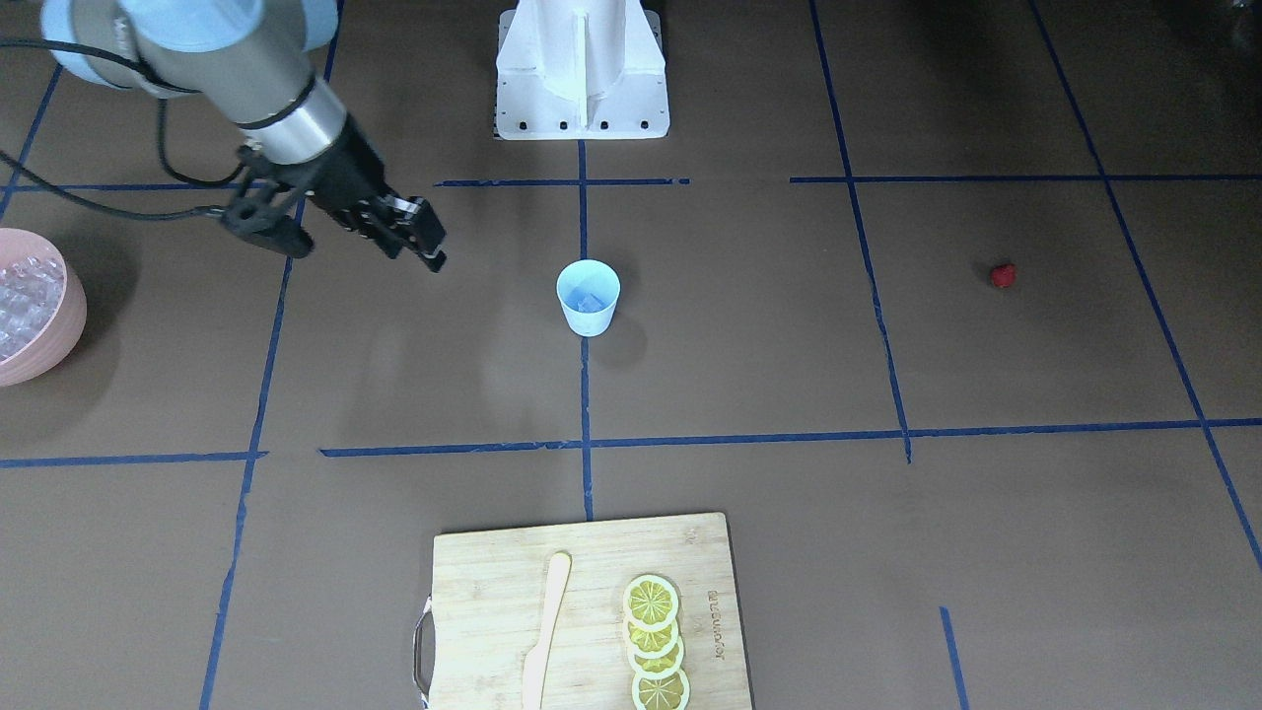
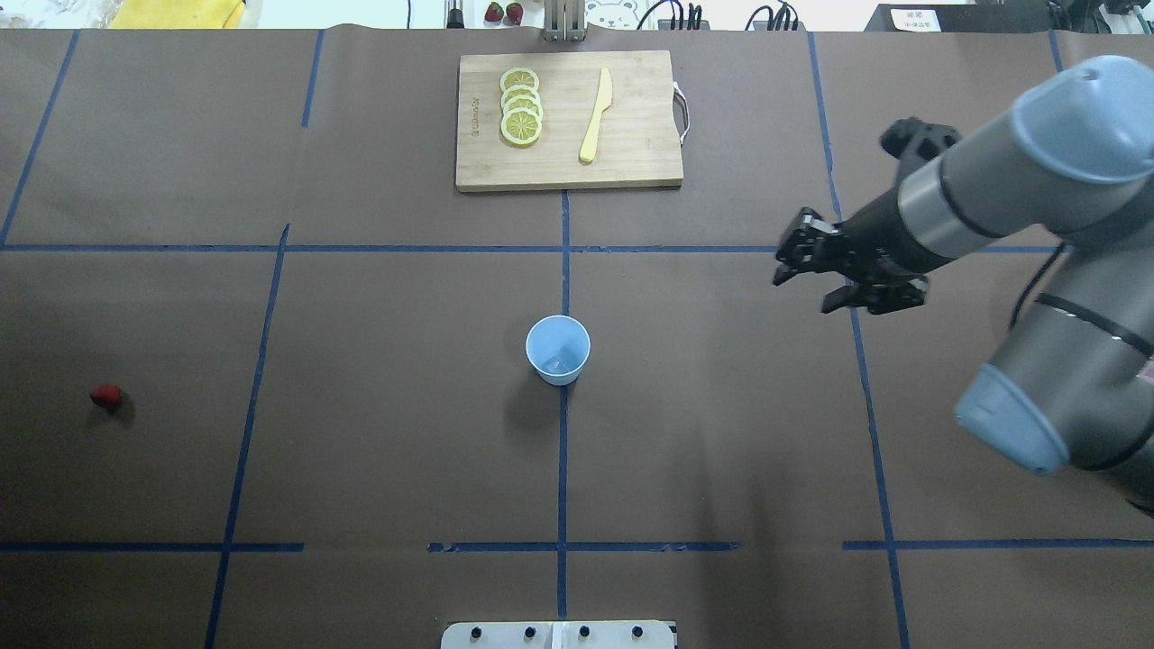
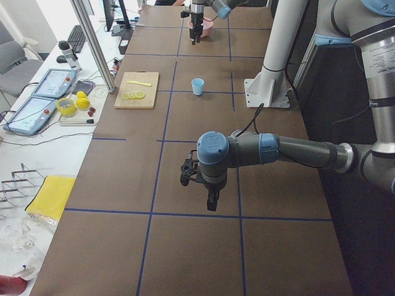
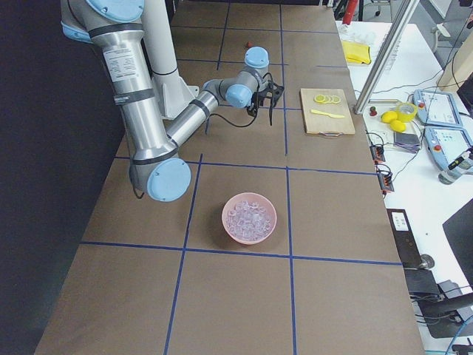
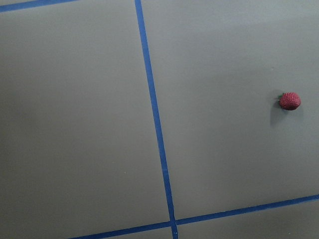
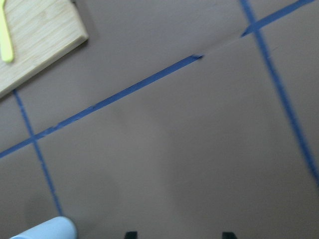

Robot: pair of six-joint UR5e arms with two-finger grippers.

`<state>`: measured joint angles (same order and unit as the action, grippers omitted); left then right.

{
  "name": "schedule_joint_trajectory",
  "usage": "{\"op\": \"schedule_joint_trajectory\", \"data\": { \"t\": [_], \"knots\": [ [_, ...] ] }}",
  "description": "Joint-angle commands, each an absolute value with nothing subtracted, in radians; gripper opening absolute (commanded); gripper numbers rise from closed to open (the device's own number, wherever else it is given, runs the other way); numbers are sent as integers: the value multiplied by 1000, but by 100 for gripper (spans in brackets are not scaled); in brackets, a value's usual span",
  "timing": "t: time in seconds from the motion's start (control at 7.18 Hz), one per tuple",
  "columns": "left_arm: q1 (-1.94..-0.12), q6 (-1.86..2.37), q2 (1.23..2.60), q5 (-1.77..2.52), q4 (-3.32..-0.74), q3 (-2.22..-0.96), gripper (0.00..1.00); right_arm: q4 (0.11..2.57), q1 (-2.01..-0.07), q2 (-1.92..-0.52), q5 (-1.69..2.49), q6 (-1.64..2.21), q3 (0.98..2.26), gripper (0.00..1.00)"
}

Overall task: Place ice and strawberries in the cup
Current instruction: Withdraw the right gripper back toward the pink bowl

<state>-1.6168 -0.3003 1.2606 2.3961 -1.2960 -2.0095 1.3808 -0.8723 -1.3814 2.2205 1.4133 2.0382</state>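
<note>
Overhead, the right gripper (image 2: pixel 801 295) hangs above the table, well apart from the cup (image 2: pixel 558 350). Its jaws are spread and nothing is between them. The strawberry (image 2: pixel 106 396) lies alone on the table, far to the other side and not yet in the cup.

In the front view, the bowl (image 1: pixel 71 330) with the ice (image 1: pixel 25 296) is cut off by the picture's edge. Something pale and cube-like shows at the bottom of the cup. I think it is ice, but it is too small to be sure.

From the left side, the left gripper (image 3: pixel 210 198) points down over bare table. I cannot tell whether it is spread or closed.

The left wrist camera sees the strawberry near its right edge, with no fingers in view. The berry seems to be the next step. The arm should first come over the berry, then go straight down with one jaw on each side. It should close softly, because a small round berry can roll or be crushed. It should let go low over the cup, which looks light and could tip.

The right wrist picture is blurred. It shows two fingertips (image 6: pixel 228 234), apart, and a piece of the cup rim.
</note>
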Motion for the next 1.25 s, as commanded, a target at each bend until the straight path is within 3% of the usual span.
{"op": "schedule_joint_trajectory", "data": {
  "t": [0.0,0.42,0.56,0.7,1.11],
  "knots": [
    [-1618,-299,1259,2396,-1293,-2010,100,1378,-1065,-1648,2307,933,2071,66],
    [-1617,-299,1259,2396,-1293,-2010,100,1374,-1241,-1787,2293,387,1949,71],
    [-1618,-299,1259,2396,-1293,-2010,100,1368,-1259,-1786,2287,305,1886,72],
    [-1618,-299,1259,2396,-1293,-2010,100,1367,-1259,-1776,2283,281,1843,81],
    [-1617,-299,1259,2396,-1293,-2008,100,1359,-1259,-1778,2235,264,1818,78]
  ]
}}
